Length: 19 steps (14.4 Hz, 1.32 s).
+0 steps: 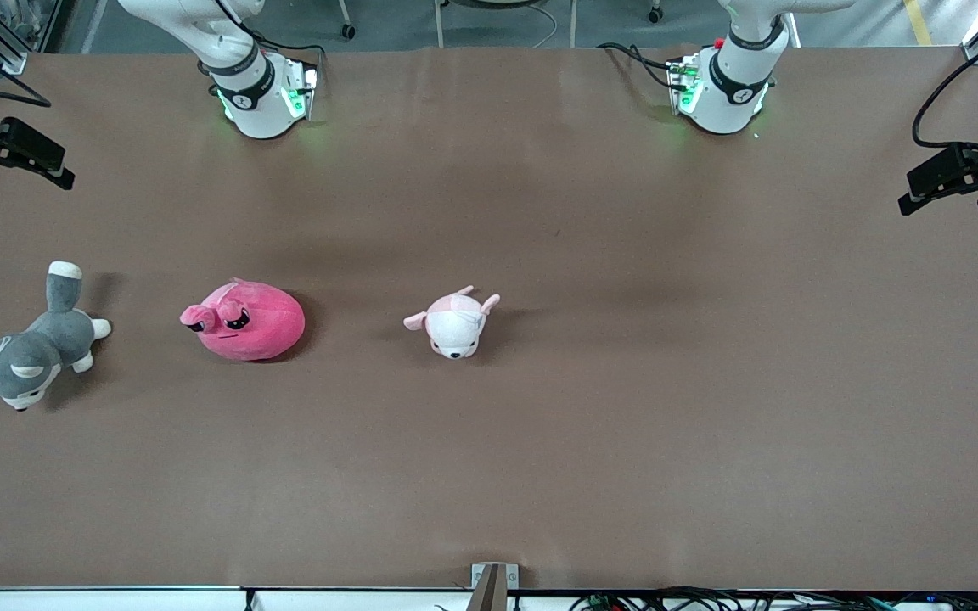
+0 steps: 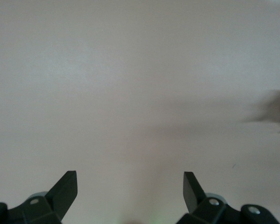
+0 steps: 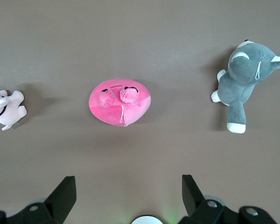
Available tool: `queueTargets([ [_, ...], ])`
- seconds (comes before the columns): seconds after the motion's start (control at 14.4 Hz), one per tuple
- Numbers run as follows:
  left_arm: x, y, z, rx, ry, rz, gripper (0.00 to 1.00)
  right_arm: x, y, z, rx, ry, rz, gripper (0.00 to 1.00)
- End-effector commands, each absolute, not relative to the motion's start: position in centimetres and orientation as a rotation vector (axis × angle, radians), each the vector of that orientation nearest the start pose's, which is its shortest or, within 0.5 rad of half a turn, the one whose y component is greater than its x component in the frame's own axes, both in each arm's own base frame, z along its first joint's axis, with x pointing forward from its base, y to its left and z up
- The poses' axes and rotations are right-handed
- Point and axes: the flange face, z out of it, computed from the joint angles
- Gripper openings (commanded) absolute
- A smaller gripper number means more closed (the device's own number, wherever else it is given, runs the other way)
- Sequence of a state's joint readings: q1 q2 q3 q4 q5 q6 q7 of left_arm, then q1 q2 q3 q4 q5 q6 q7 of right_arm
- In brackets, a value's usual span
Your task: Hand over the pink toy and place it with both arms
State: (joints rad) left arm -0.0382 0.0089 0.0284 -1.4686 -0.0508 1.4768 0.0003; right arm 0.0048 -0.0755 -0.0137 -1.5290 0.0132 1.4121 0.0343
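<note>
Front view showed three plush animals in a row on the brown desk (image 1: 625, 424), all toward the right arm's end or the middle. The pink toy (image 1: 247, 321), a round, smooth-napped blob with small ears, lay between a grey husky plush (image 1: 26, 356) and a smaller pale pink-and-white puppy plush (image 1: 455, 322). Both arms' tools appeared at the side edges of this view; the bases showed too.

Left wrist view showed the left tool (image 2: 129, 186) with its fingers spread wide over bare desk, holding nothing; a sliver of white plush sat at the picture's edge.

Right wrist view showed the right tool (image 3: 129, 189) also spread wide and holding nothing, hanging above the pink toy (image 3: 120, 101), with the husky (image 3: 242, 84) and the puppy (image 3: 7, 109) in sight.

I judged the likeliest slip to be a mix-up, since the puppy is pinkish too. The soft, rounded body could also squash and squirm out of a shallow pinch, and a mid-air pass between two tools leaves little fabric for the second one to catch.
</note>
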Motion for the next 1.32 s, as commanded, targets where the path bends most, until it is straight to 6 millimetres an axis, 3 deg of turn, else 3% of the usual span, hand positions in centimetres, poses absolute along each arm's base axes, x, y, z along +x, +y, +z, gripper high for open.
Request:
queueTargets([
  [0.0, 54.85, -1.39, 66.42, -3.173, 0.036, -0.026, 1.00, 51.29, -0.01, 67.50, -3.125, 0.054, 0.063, 1.00],
  [1.25, 54.85, -1.64, 66.42, -3.173, 0.044, -0.026, 1.00, 51.36, 0.07, 67.62, -3.105, 0.049, 0.051, 1.00],
])
